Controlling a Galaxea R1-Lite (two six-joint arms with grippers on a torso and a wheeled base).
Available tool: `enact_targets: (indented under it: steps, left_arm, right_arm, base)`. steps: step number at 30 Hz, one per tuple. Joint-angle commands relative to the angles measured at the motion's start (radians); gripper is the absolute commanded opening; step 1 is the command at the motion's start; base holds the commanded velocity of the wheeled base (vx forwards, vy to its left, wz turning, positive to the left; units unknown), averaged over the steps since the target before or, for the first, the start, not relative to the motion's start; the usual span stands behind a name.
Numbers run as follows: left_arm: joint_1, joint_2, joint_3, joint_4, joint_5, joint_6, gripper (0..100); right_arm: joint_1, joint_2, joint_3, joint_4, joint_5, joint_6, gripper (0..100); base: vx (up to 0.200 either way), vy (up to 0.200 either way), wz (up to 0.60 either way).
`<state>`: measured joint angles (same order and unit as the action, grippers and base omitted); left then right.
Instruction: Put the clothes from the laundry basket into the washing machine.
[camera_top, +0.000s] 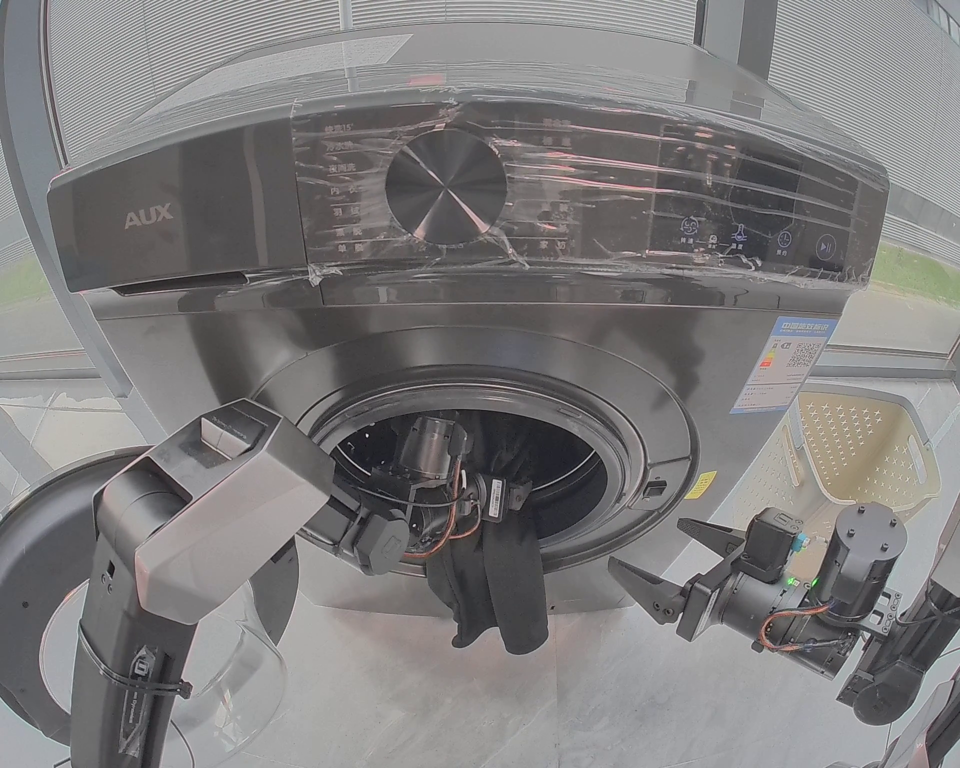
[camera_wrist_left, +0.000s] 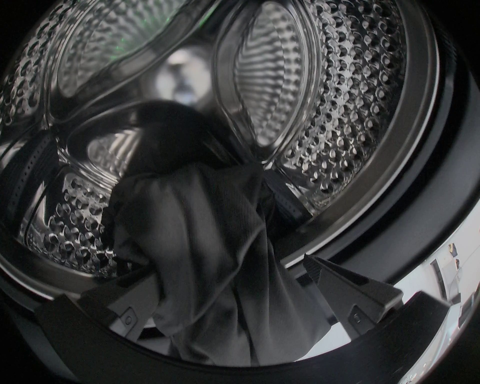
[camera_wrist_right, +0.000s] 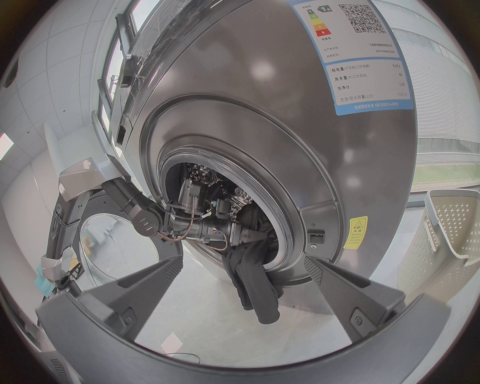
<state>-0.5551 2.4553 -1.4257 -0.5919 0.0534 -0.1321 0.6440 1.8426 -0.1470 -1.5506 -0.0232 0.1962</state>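
Garment (camera_top: 500, 590) half loaded: draped over the washing machine's (camera_top: 600, 330) door rim (camera_top: 592, 528), one end in the drum (camera_wrist_left: 350, 100), the rest hanging outside. Straddled by the left end effector (camera_wrist_left: 230, 274), released; right end effector (camera_top: 648, 545) released, empty, beside the machine. Needs pushing in.

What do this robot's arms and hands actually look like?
The left arm wears an angular silver-grey shell over black joints, with a black strap lower down. The right arm is black and cylindrical, with orange cables; the right hand has two black wedge-shaped fingers.

Dark garment (camera_top: 500, 590) and left arm (camera_top: 200, 500) crowd the drum opening (camera_top: 575, 470).
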Motion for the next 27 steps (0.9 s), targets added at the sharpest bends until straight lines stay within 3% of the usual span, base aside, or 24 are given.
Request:
enact_targets:
  steps: [1, 5, 10, 11, 21, 27]
  left_arm:
    - [-0.003, 0.004, 0.030, 0.000, -0.007, 0.005, 100]
    - [-0.003, 0.048, 0.028, -0.005, -0.007, 0.032, 100]
    - [-0.006, 0.062, 0.021, -0.002, -0.007, 0.035, 100]
    - [-0.011, 0.065, 0.019, 0.001, -0.006, 0.035, 0]
    - [-0.008, 0.100, -0.044, -0.022, 0.013, 0.025, 0]
    - [0.021, 0.139, -0.179, -0.112, 0.108, 0.008, 0]
  right_arm:
    - [0.000, 0.001, 0.000, 0.000, 0.000, 0.000, 100]
    - [0.000, 0.001, 0.000, 0.000, 0.000, 0.000, 100]
    - [0.000, 0.000, -0.002, 0.000, 0.000, -0.001, 100]
    - [0.000, 0.000, -0.002, 0.000, 0.000, -0.001, 100]
    - [0.000, -0.005, -0.003, 0.000, 0.000, -0.003, 100]
    - [0.000, -0.011, -0.005, 0.000, 0.000, -0.006, 100]
  base:
    - [0.000, 0.000, 0.00]
    - [0.000, 0.000, 0.00]
    - [0.000, 0.000, 0.00]
    - [0.000, 0.000, 0.00]
    - [0.000, 0.000, 0.00]
    - [0.000, 0.000, 0.00]
